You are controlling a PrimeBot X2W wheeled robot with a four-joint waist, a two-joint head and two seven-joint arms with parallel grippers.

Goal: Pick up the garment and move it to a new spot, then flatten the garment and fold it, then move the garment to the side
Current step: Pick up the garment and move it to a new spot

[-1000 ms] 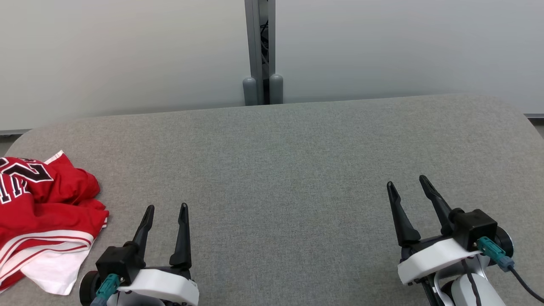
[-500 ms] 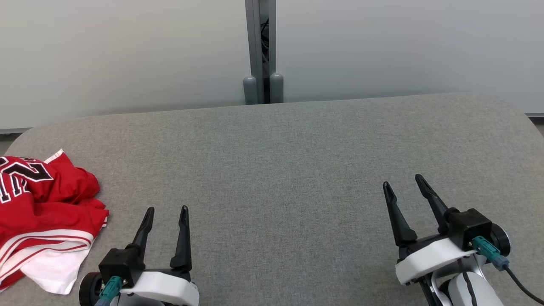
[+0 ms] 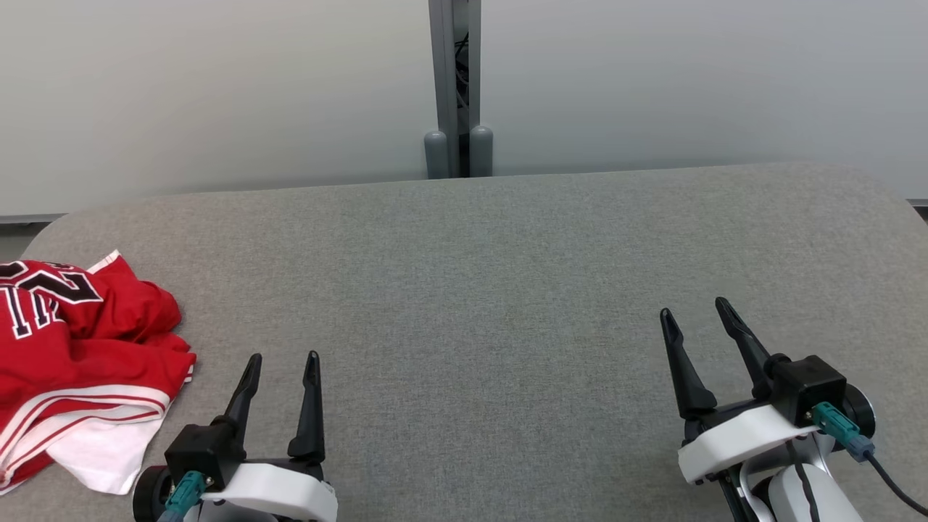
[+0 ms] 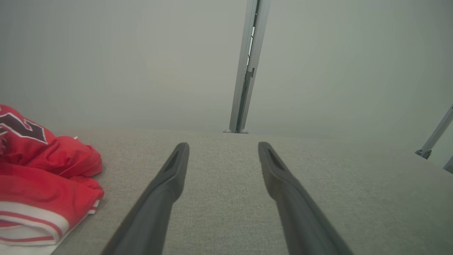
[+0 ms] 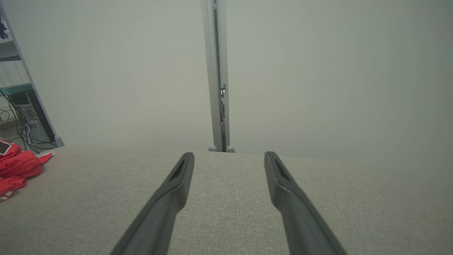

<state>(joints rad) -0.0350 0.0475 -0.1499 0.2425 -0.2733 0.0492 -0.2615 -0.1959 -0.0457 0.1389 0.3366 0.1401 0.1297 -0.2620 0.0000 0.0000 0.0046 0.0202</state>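
Red crumpled basketball jersey (image 3: 80,362) with white trim and black numerals lies bunched at the near left edge of the grey fabric-covered table (image 3: 471,290), partly cut off by the head view. The left hand (image 3: 283,359) sits just right of it, fingers apart and empty. The right hand (image 3: 692,306) hovers well apart at the near right, likewise spread. Picking up looks like the step in hand: best to swing the left hand over a raised fold, pinch through several layers, then lift clear before carrying toward the bare middle.
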